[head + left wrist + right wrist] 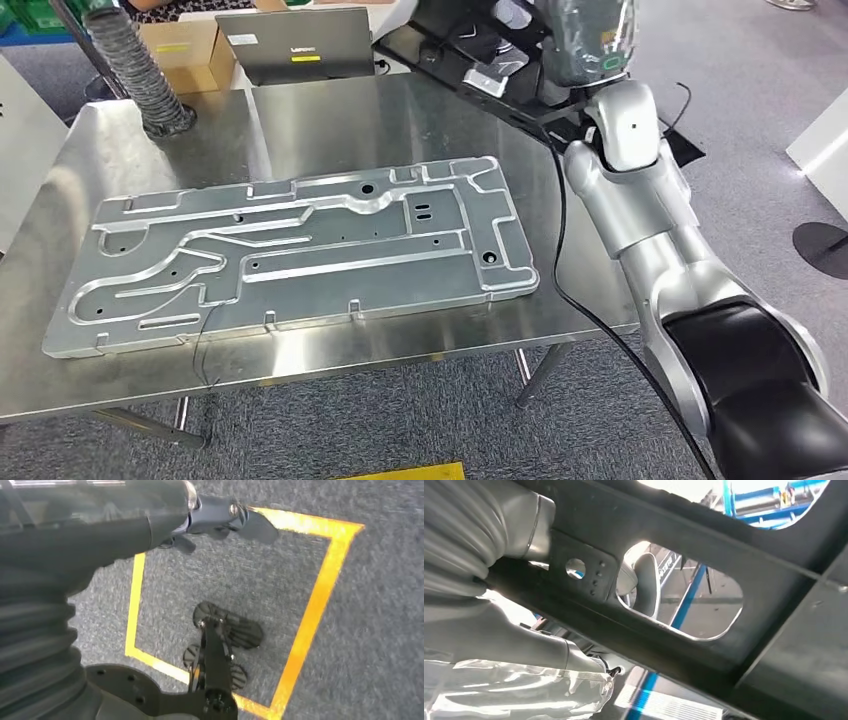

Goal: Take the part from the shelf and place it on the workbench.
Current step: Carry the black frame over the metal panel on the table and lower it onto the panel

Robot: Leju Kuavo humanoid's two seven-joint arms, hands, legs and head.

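Large flat machined aluminium plate (295, 255) lies mid-frame on steel workbench (420, 120). Grey ribbed hose (140, 70), cardboard box (190, 50), laptop (300, 45) upper left. Right hand (499, 645) pressed against a dark frame (704, 605); left hand (220, 520) grip unclear.

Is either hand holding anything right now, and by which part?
Right hand grips a dark metal part at its edge. Left hand holds nothing, hanging over carpet.

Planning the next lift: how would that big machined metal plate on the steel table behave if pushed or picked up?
The plate looks like rigid milled metal, so probably stiff and fairly heavy. Lying flat on the polished steel table, it would likely slide rather than tip or roll. Its breadth suggests awkward balance from one edge.
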